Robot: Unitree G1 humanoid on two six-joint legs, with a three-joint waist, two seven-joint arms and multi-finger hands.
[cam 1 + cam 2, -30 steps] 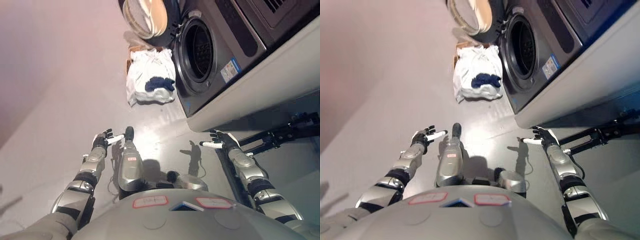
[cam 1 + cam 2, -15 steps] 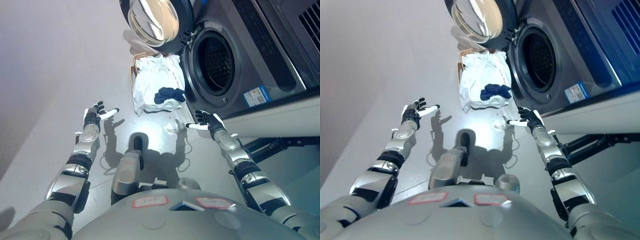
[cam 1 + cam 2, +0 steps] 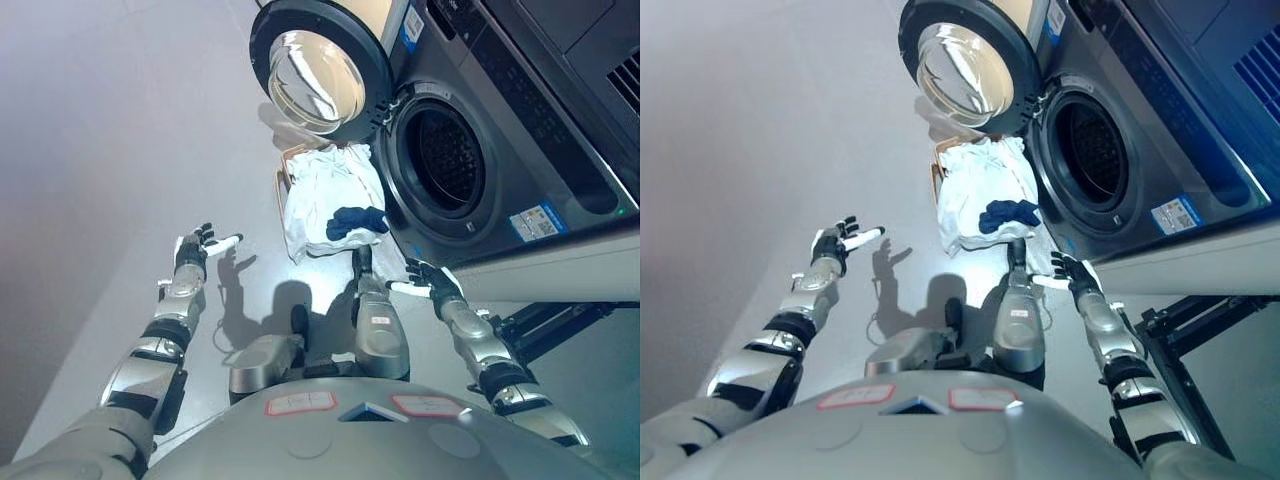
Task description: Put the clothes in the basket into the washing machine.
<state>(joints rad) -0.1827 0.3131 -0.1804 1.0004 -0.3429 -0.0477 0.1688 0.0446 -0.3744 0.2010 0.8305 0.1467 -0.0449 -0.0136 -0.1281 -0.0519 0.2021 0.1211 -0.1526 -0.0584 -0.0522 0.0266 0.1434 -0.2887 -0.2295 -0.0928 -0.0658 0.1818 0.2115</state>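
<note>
A basket [image 3: 284, 184] stands on the floor by the washing machine [image 3: 520, 150], filled with white clothes [image 3: 325, 195] and one dark blue piece [image 3: 358, 221] on top. The machine's round door [image 3: 315, 70] is swung open and its dark drum [image 3: 448, 160] shows. My left hand [image 3: 196, 250] is open and empty over the floor, left of the basket. My right hand [image 3: 428, 285] is open and empty below the machine's front, just right of the basket's near end.
A black metal frame [image 3: 560, 315] stands at the lower right, under a pale ledge [image 3: 560, 270] beside the machine. Grey floor [image 3: 120, 180] spreads to the left.
The view has shifted, so machine and basket show nearer and more central. Both hands stay open and empty, the right one lower in the picture than before.
</note>
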